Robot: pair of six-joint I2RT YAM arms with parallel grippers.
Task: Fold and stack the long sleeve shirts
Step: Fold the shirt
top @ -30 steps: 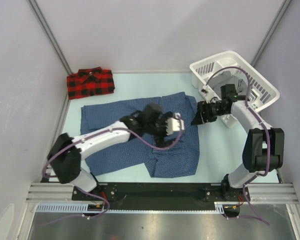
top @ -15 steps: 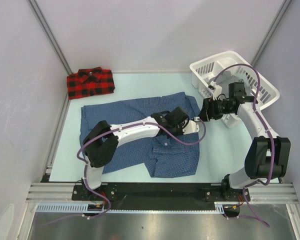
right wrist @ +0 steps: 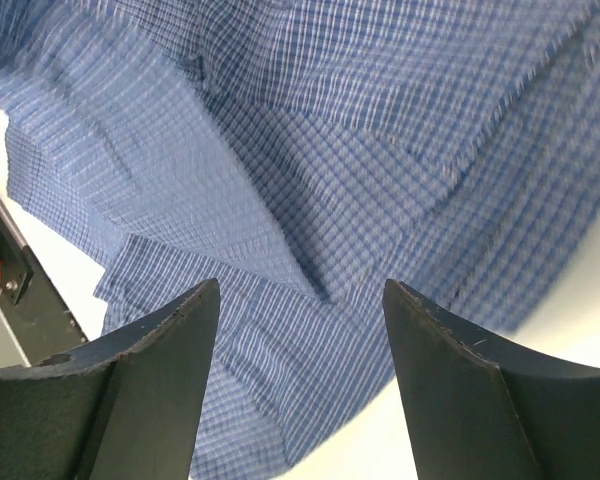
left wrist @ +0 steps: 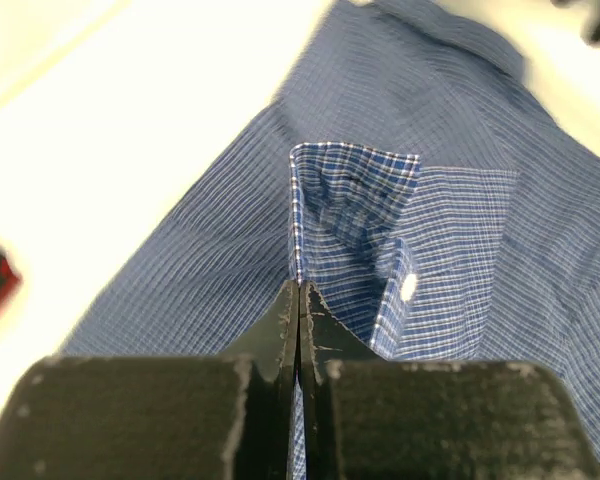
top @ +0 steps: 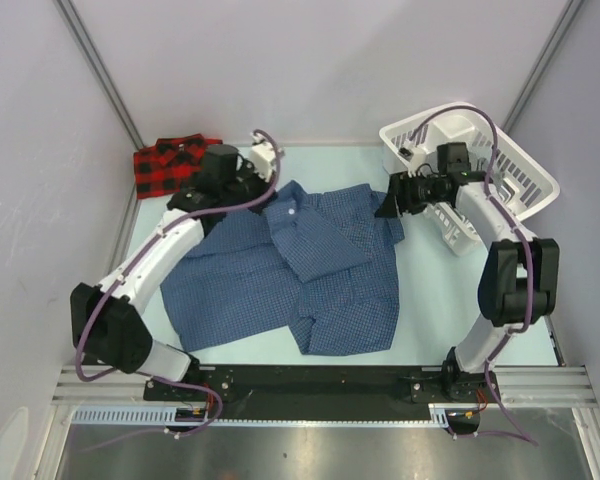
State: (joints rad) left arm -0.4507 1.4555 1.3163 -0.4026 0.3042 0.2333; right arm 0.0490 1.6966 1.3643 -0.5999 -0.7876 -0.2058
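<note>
**Inspector:** Report from the left side across.

**Assistant:** The red-and-black plaid shirt (top: 178,166) lies folded in the far left corner of the table (top: 440,290). Next is the left gripper (left wrist: 300,292). Its fingers are pressed together with no gap, pinching an edge of the dark blue check shirt (top: 310,285). The pinch looks to be at a cuff (left wrist: 352,190), just beside a white button (left wrist: 408,288).

**Inspector:** And the blue shirt itself?

**Assistant:** It is spread over the middle of the table, close to the plaid one. One sleeve is drawn diagonally across the body and the far left part is rumpled.

**Inspector:** The right side?

**Assistant:** The right gripper (right wrist: 300,290) hovers over the shirt's far right edge. Its fingers are wide apart and hold nothing. The white basket (top: 525,180) stands just beyond it.

**Inspector:** Your finding on the step in hand?

**Assistant:** In my judgement this is a sleeve fold on the blue shirt. To do it well:
- Lay the cuff flat inside the body outline before letting go.
- Keep the cloth low so it does not drag the body askew.
- Use the free right gripper to pin or take the opposite edge, so the fold line comes out straight.

The main risk is bunching under the sleeve
</note>
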